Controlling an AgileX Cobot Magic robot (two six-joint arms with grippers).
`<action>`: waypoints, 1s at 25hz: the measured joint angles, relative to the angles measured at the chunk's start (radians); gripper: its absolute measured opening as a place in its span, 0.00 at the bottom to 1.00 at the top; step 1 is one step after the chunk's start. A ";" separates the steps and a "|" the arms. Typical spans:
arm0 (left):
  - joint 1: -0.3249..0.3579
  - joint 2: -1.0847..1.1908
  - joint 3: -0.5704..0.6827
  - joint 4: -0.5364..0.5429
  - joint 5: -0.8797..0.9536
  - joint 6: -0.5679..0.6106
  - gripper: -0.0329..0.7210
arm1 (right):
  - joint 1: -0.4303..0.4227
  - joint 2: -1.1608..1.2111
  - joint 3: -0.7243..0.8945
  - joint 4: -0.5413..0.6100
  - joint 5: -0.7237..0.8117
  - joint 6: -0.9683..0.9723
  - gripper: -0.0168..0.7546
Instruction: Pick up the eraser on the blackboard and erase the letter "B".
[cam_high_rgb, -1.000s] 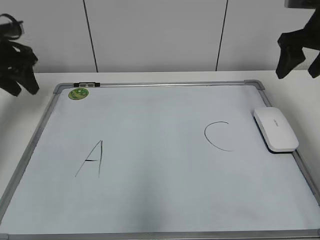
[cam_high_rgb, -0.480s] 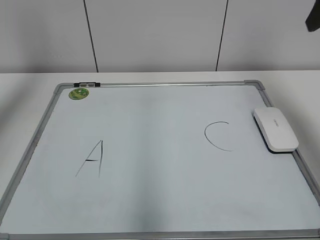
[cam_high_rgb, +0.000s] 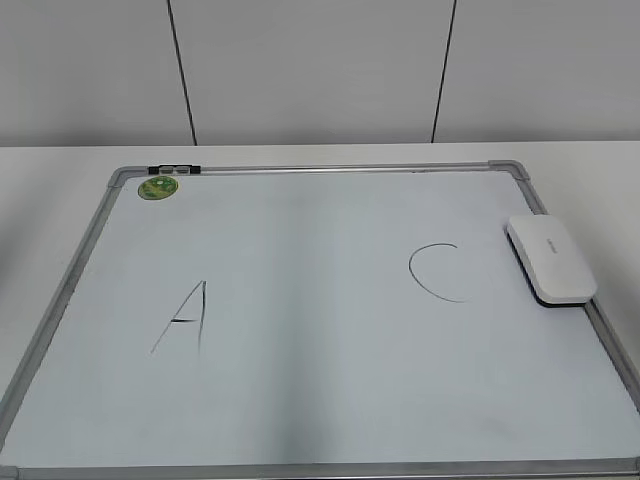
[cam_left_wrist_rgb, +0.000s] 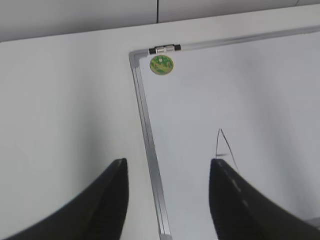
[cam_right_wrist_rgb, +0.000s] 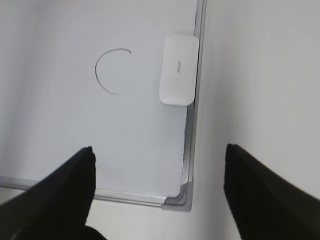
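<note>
Blackboard (cam_high_rgb: 300, 420), letter "B" absent: erasing appears complete.
Only thin "A" (cam_high_rgb: 185, 318) and "C" (cam_high_rgb: 435, 272) show; eraser (cam_high_rgb: 550, 259) lies on the board's right edge, beside the frame. Left gripper (cam_left_wrist_rgb: 167, 200) and right gripper (cam_right_wrist_rgb: 157, 192): both spread wide, empty, well above the board, touching nothing.

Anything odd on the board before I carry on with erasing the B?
Yes: no "B" is visible. The blackboard shows only a thin "A" and a thin "C", with bare surface between them. The eraser lies at the right edge, overlapping the frame, slightly askew. Both grippers are open, above the board.
</note>
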 joint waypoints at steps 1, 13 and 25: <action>0.000 -0.039 0.051 0.000 0.002 0.000 0.56 | 0.000 -0.042 0.051 0.000 0.000 0.000 0.79; 0.000 -0.535 0.679 -0.042 -0.113 0.000 0.56 | 0.078 -0.602 0.639 -0.096 -0.140 0.089 0.79; 0.000 -0.870 0.988 0.010 -0.116 -0.002 0.56 | 0.104 -0.881 0.794 -0.209 -0.084 0.146 0.79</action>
